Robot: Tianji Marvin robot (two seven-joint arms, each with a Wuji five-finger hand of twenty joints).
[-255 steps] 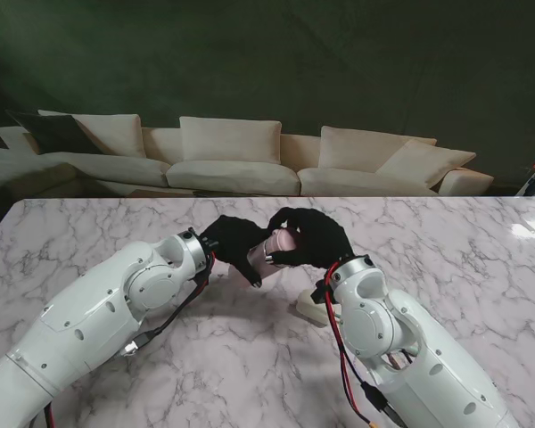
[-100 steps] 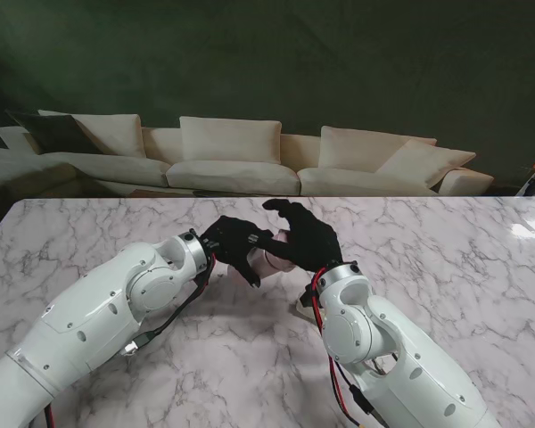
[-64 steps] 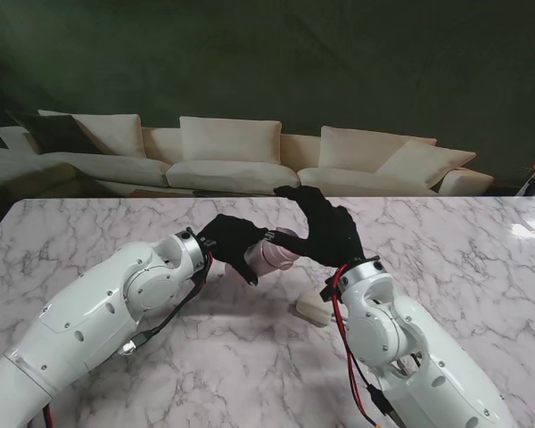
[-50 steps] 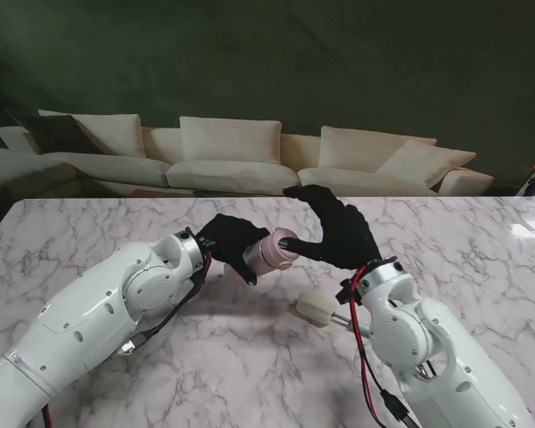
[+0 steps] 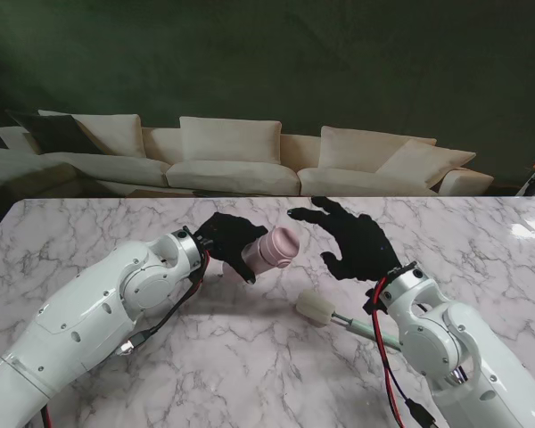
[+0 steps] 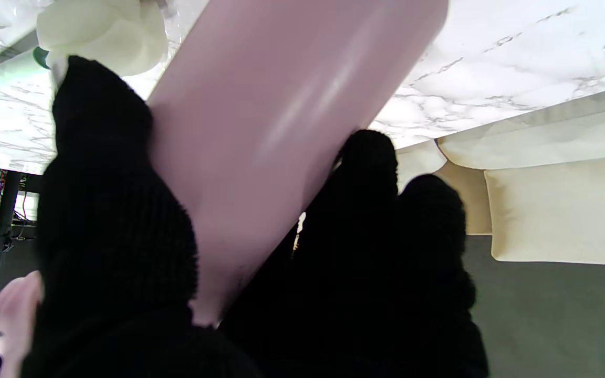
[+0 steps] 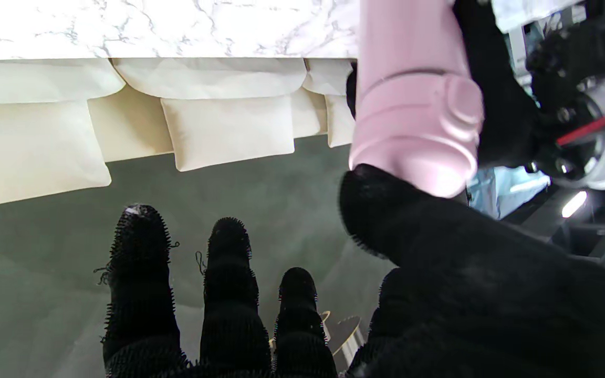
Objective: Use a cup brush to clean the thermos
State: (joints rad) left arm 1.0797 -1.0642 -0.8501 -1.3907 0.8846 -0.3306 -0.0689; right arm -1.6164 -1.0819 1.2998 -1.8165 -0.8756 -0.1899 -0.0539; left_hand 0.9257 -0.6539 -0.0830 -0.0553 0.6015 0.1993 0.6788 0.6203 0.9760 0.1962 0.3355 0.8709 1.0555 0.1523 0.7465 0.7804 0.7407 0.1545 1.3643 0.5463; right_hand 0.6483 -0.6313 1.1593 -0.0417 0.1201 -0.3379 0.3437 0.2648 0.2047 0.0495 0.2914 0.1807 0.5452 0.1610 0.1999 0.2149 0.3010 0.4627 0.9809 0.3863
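The pink thermos (image 5: pixel 276 247) is held off the marble table (image 5: pixel 481 241), tilted, its capped end pointing toward the right hand (image 5: pixel 357 242). The left hand (image 5: pixel 230 242) grips it — black-gloved fingers (image 6: pixel 113 210) wrapped around the body on both sides. The right hand hovers just beside the cap, holding nothing, fingers spread wide, thumb close to the cap's end without clearly touching. The cup brush (image 5: pixel 339 316) lies on the table nearer to me than the thermos — its pale sponge head toward the left arm, handle running under the right wrist. A cream sofa (image 5: pixel 241 156) stands beyond the table.
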